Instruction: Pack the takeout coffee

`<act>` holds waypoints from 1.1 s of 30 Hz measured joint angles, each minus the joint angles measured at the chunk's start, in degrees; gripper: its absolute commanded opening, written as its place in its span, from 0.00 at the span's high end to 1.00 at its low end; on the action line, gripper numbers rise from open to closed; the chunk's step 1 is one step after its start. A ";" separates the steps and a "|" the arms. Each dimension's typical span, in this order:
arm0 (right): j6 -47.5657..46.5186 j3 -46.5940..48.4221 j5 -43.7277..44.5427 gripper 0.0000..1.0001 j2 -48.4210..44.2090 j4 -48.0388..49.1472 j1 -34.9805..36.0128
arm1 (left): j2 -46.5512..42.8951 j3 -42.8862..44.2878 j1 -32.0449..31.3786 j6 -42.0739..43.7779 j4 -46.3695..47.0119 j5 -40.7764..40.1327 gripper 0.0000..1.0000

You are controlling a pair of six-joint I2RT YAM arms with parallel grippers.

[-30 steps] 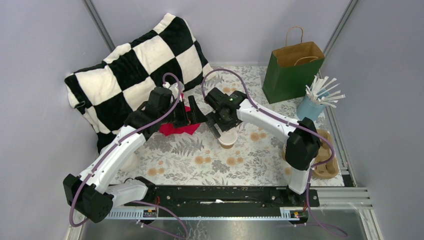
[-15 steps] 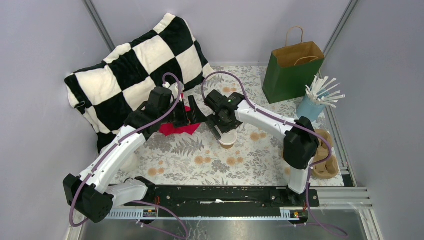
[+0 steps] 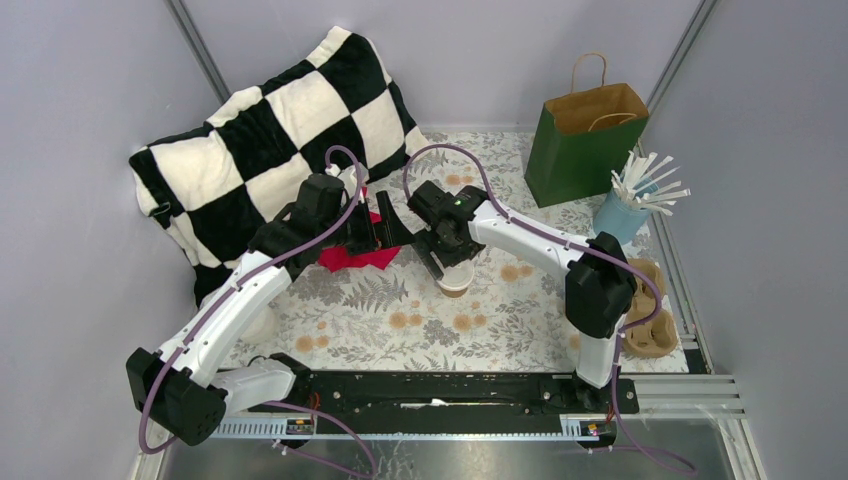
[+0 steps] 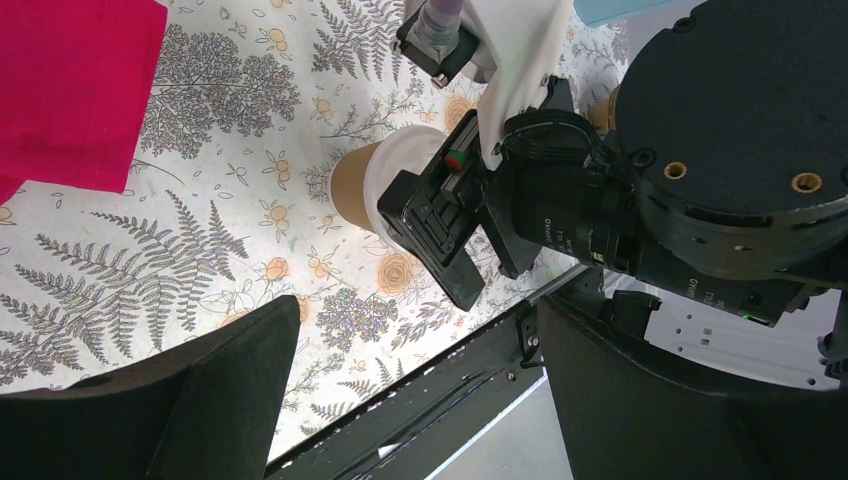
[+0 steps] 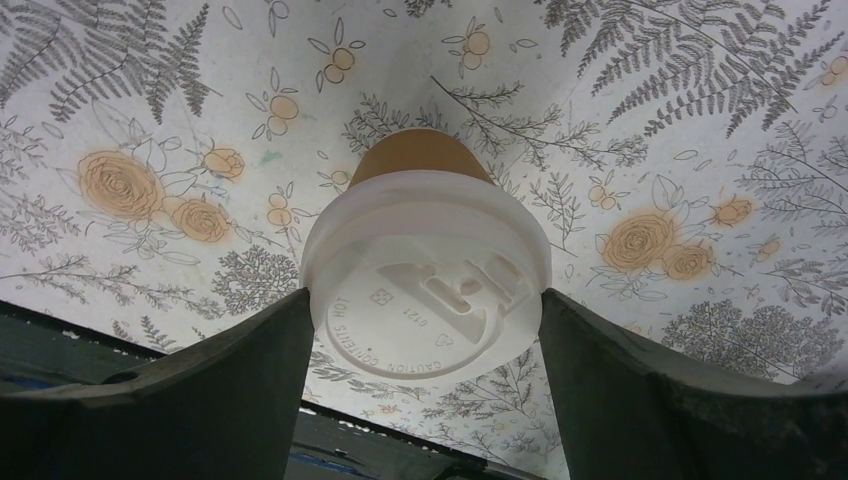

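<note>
The takeout coffee (image 3: 456,281), a brown paper cup with a white lid, stands upright on the flowered table cloth. My right gripper (image 3: 446,262) is lowered over it. In the right wrist view the lid (image 5: 425,290) fills the gap between the fingers of my right gripper (image 5: 426,292), closed on it, one finger at each side of the rim. The cup rests on the cloth. My left gripper (image 3: 385,231) is open and empty, hovering just left of the right gripper. The left wrist view (image 4: 420,310) shows the cup (image 4: 350,185) and the right gripper's fingers (image 4: 440,235) beyond it.
A red cloth (image 3: 352,257) lies under the left gripper. A checkered pillow (image 3: 270,130) fills the back left. A green paper bag (image 3: 585,140) stands open at the back right, beside a blue cup of sticks (image 3: 622,212). A cardboard cup carrier (image 3: 652,315) sits at the right edge.
My right gripper has shifted slightly down over the cup. The cup and the left arm have not moved.
</note>
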 measured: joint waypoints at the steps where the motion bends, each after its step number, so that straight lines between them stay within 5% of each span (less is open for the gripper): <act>1: 0.17 0.00 0.33 0.16 0.00 0.00 0.00 | 0.00 0.00 0.00 0.00 0.00 0.00 0.08; 8: 1.27 -3.56 2.54 0.17 -2.73 2.10 -3.37 | 0.09 0.00 0.00 0.17 0.00 0.00 0.08; 20: 0.68 -11.08 5.92 0.15 -8.59 5.81 -38.62 | 1.73 0.57 0.00 2.93 -0.96 0.02 0.07; 26: 0.68 -11.91 6.82 0.01 -9.57 5.77 -40.92 | 2.62 2.23 0.00 4.52 -2.58 0.04 0.07; 33: 0.98 -9.20 6.54 0.00 -10.40 2.36 -40.70 | 4.39 5.75 0.00 6.93 -4.44 0.07 0.07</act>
